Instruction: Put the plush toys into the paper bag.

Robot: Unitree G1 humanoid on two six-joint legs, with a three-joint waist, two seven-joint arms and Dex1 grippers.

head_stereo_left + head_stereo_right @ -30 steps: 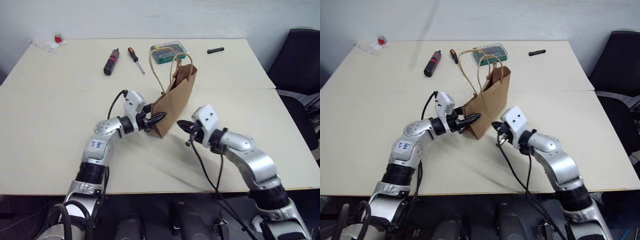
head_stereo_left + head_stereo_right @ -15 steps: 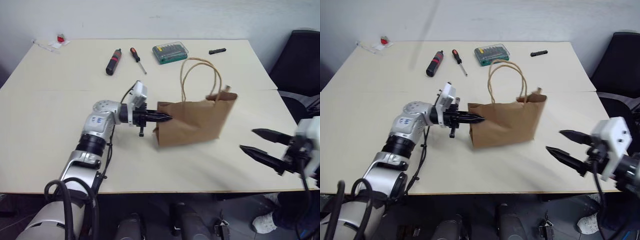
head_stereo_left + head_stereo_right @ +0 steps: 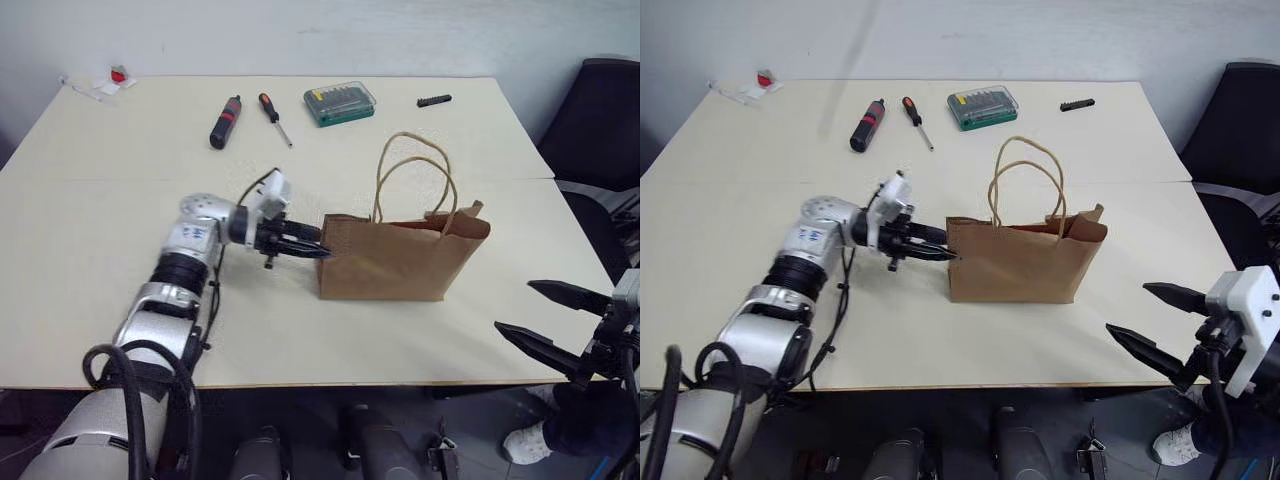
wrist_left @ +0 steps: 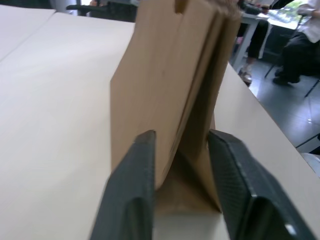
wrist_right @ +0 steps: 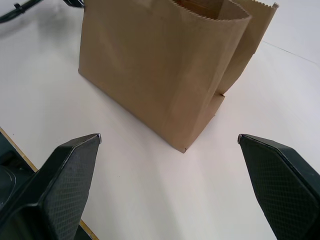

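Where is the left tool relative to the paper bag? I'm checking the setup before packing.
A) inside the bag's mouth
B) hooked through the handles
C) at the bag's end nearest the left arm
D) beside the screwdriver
C: the left tool sits at the paper bag's end, its fingers either side of the side fold.

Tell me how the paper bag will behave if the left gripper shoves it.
The paper bag looks thin and creased, so its wall would probably buckle. Standing tall on a narrow base, it seems apt to tip. On the smooth table it likely slides easily.
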